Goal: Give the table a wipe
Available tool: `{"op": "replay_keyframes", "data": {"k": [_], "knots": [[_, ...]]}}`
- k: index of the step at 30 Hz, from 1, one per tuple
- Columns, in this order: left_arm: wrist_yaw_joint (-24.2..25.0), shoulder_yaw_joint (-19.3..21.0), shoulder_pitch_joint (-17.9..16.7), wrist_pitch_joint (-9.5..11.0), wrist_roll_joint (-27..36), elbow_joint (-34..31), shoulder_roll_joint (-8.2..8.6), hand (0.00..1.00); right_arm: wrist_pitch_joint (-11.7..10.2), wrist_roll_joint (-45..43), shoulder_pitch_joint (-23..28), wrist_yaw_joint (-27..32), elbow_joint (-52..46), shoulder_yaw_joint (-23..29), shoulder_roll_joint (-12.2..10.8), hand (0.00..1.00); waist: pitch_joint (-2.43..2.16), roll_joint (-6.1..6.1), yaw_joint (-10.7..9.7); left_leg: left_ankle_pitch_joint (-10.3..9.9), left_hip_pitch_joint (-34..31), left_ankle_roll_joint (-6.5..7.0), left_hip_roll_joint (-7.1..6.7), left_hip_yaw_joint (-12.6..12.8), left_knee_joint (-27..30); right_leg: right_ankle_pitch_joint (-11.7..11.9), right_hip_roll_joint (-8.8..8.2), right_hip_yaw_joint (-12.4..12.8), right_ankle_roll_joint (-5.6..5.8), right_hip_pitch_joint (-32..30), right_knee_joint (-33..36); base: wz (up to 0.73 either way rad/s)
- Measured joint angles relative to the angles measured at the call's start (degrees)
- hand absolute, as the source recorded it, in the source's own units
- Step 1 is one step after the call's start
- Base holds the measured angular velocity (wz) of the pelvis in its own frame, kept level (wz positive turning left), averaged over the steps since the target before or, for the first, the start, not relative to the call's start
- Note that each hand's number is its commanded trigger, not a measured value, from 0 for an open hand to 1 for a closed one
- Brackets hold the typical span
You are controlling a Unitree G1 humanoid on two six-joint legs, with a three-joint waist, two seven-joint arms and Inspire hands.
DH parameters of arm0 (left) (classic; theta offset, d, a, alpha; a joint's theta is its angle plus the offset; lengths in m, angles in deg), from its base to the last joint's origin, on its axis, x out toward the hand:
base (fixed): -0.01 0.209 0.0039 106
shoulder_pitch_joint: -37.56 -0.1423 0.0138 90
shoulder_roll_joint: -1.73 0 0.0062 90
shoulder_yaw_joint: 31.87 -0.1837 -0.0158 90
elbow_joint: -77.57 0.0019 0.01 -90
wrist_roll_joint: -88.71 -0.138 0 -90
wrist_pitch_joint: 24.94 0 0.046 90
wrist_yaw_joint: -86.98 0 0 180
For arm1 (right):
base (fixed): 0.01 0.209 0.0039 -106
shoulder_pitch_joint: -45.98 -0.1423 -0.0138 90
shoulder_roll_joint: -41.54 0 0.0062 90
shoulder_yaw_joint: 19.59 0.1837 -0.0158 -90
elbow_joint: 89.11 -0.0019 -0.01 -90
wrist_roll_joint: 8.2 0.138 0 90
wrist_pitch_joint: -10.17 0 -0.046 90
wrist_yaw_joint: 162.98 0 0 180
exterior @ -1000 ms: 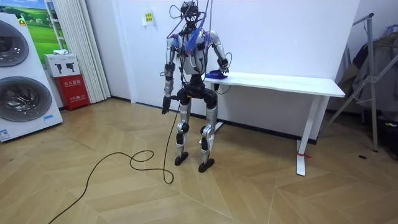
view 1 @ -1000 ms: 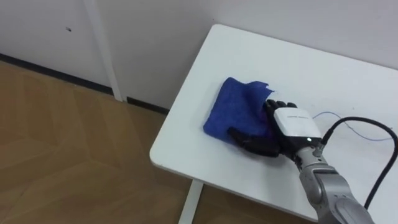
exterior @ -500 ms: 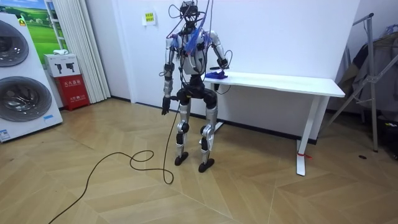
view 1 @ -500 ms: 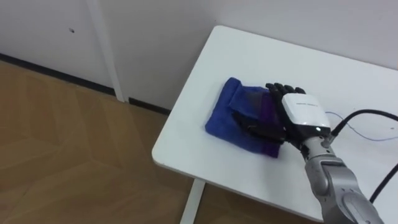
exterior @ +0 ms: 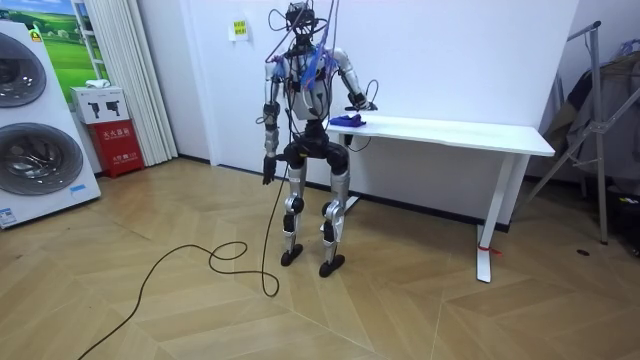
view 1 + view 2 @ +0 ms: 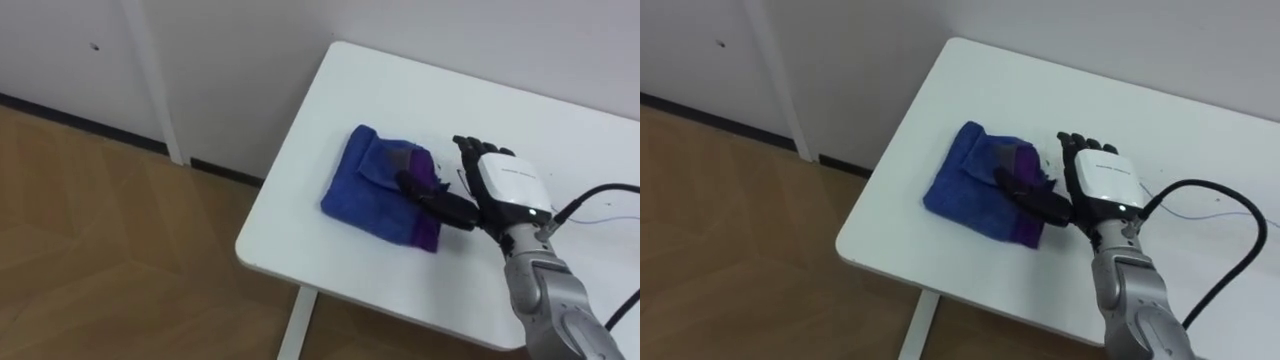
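A blue cloth (image 6: 375,185) lies rumpled near the left end of the white table (image 6: 400,90), a purple patch showing at its right edge. My right hand (image 6: 505,185) rests at the cloth's right edge with its fingers straight. Its thumb reaches left onto the cloth. The same cloth (image 6: 975,185) and right hand (image 6: 1100,180) show in the right eye view. In the room view I stand at the table's (image 5: 450,130) left end with the right arm out over the cloth (image 5: 345,121). My left hand (image 5: 267,167) hangs by my side.
The table's front edge and rounded left corner (image 6: 245,255) drop to wooden floor. A white upright post (image 6: 145,80) stands against the wall to the left. A washing machine (image 5: 35,130) stands at the room view's left and a rack (image 5: 600,120) at its right.
My right hand has slid right a little and risen slightly. The cloth's right side is flatter.
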Motion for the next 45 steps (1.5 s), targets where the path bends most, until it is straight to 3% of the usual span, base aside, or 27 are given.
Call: {"op": "replay_keyframes", "data": {"k": [6, 12, 20, 32, 33, 35, 39, 41, 45], "knots": [[0.0, -0.1, -0.1, -0.5, -0.1, 0.0, 0.04, 0.00, 0.0, -0.3, 0.0, 0.0, 0.5, -0.1, 0.0, 0.00, 0.21, 0.31, 0.5, 0.0, -0.1, 0.00, -0.02, 0.0, 0.0, 0.0, 0.03, -0.1, 0.02, 0.1, -0.1, 0.00], [0.0, -0.1, -0.3, -0.8, -0.1, 0.0, 0.04, 0.00, 1.2, -0.8, 0.0, -0.2, 2.0, -0.1, 0.0, 0.00, 0.31, 0.50, 2.7, 0.0, -0.5, 0.02, -0.04, -0.1, -0.2, -0.1, 0.06, -0.2, 0.16, -0.1, -0.2, 0.02], [0.6, 0.2, -1.3, -1.6, -0.1, 0.0, 0.03, 0.00, 2.5, -3.4, -0.1, -1.3, 2.0, -2.0, -0.2, 0.00, 0.22, 0.94, 4.2, 0.0, -1.0, 0.02, -0.15, -1.0, 0.0, -0.2, -0.07, -1.6, 0.25, -0.1, -0.2, 0.07], [1.5, 0.2, -1.5, -1.6, 0.0, -1.3, 0.04, 0.00, 3.8, -3.6, -0.2, -3.4, 2.9, -5.1, -0.4, 0.00, 0.24, 1.13, 5.8, 0.0, -2.1, 0.04, -0.43, -2.2, 1.0, -0.2, -0.38, -3.2, 0.24, -0.2, -0.2, 0.06], [1.4, -0.1, -1.5, -1.6, 0.0, -1.5, 0.05, 0.00, 3.8, -3.7, -0.2, -3.4, 2.9, -5.1, -0.5, 0.00, 0.46, 1.50, 6.0, 0.0, -2.2, 0.04, -0.44, -2.2, 1.0, -0.2, -0.39, -3.3, 0.24, -0.3, -0.2, 0.05], [1.3, -0.3, -1.4, -1.5, 0.0, -1.7, 0.08, 0.00, 3.8, -3.8, -0.2, -3.4, 2.9, -5.1, -0.5, 0.00, 0.21, 1.37, 6.1, 0.0, -3.0, 0.05, -0.45, -2.3, 1.3, -0.2, -0.39, -3.5, 0.22, -0.8, -0.1, 0.02], [1.3, -0.2, -1.6, -1.6, 0.0, -1.7, 0.11, 0.00, 4.2, -5.4, -0.2, -3.6, 2.7, -5.1, -0.5, 0.00, 0.32, 1.73, 6.1, 0.0, -3.2, 0.05, -0.50, -2.4, 1.4, -0.2, -0.40, -3.6, 0.22, -0.9, -0.1, 0.01], [1.2, -0.3, -1.6, -1.7, -0.1, -1.7, 0.11, 0.00, 5.0, -5.4, -0.2, -4.4, 2.3, -5.4, -0.6, 1.00, 0.31, 2.04, 6.0, 0.0, -3.4, 0.05, -0.49, -2.5, 1.4, -0.2, -0.41, -4.0, 0.22, -0.9, -0.2, 0.05], [1.1, -0.3, -1.5, -2.3, -0.2, -1.7, 0.10, 0.00, 6.3, -5.9, -0.5, -5.3, 2.2, -6.2, -0.6, 1.00, 0.21, 2.44, 6.0, 0.0, -3.6, 0.06, -0.47, -2.5, 1.2, -0.2, -0.40, -4.0, 0.22, -1.0, -0.2, 0.01]]}}
